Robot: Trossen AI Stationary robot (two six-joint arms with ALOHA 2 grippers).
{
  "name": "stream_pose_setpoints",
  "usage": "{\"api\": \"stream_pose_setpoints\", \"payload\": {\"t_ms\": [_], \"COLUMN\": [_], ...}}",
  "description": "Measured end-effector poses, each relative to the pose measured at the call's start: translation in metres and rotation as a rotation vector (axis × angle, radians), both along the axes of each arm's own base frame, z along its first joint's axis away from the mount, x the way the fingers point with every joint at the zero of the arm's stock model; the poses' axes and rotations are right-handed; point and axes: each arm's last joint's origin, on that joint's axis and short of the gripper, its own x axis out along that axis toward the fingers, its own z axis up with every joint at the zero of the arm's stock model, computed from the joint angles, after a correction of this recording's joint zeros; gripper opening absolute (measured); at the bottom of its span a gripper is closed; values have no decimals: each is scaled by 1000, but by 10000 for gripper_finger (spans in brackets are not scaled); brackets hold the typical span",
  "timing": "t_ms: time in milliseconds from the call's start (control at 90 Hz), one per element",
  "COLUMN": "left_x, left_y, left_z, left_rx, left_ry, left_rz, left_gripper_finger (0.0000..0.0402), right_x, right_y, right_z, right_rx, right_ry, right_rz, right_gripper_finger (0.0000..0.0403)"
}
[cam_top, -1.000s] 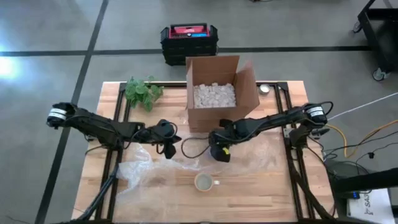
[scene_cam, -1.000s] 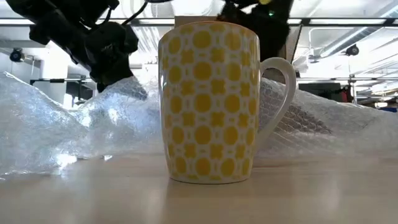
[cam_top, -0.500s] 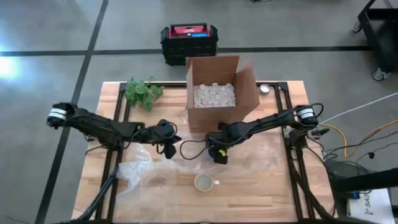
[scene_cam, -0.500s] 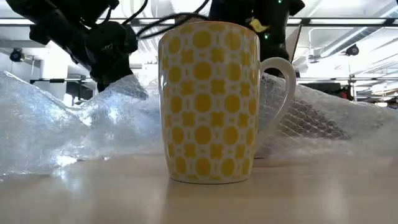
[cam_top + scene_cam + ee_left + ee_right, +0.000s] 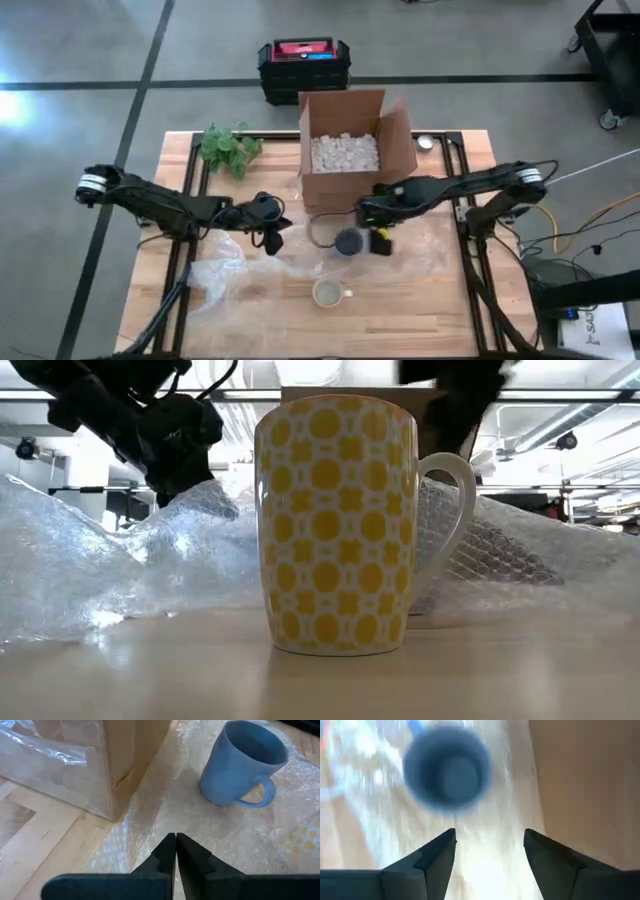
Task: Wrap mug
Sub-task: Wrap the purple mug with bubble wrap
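Note:
A blue mug (image 5: 347, 242) stands upright on its base on the clear bubble wrap (image 5: 250, 275), handle out to one side (image 5: 260, 795). My right gripper (image 5: 490, 845) hovers open just to the right of it, looking down into it (image 5: 447, 770) and touching nothing. My left gripper (image 5: 176, 842) is shut low over the wrap's left part (image 5: 268, 238), a short way left of the blue mug. A yellow-patterned mug (image 5: 326, 293) stands near the front edge and fills the low view (image 5: 335, 525), hiding the blue one there. My left gripper is shut with its tips right at the bubble wrap (image 5: 170, 815); I cannot tell whether they touch or pinch it. In the low view the wrap rises to a peak (image 5: 205, 500) right under this gripper.
An open cardboard box (image 5: 350, 150) with white packing fill stands at the far middle, close behind both grippers. A green plant (image 5: 230, 148) lies far left. A black and red case (image 5: 303, 65) sits on the floor beyond the table. Bare wood shows front right.
My right gripper has opened and let go of the blue mug, then drawn up and toward the table's right edge. The mug, earlier covered by the gripper, now stands uncovered on the wrap.

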Motion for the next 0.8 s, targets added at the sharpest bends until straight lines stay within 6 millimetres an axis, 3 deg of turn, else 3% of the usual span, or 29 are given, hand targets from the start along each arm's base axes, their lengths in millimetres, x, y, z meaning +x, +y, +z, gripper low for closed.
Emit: {"api": "stream_pose_setpoints", "payload": {"t_ms": [200,400,589,800], "left_x": [0,0,0,1], "left_y": [0,0,0,0], "left_z": [0,0,0,1], "left_rx": [0,0,0,1], "left_ry": [2,2,1,-13], "left_rz": [0,0,0,-2], "left_gripper_finger": [0,0,0,0], "right_x": [-62,-110,-125,-125], "right_y": [1,6,8,9], "right_z": [-17,-53,-80,-115], "right_rx": [38,69,37,38], "right_ry": [43,136,218,216], "right_rz": [-216,-356,-433,-471], "right_gripper_finger": [217,203,200,199]}}
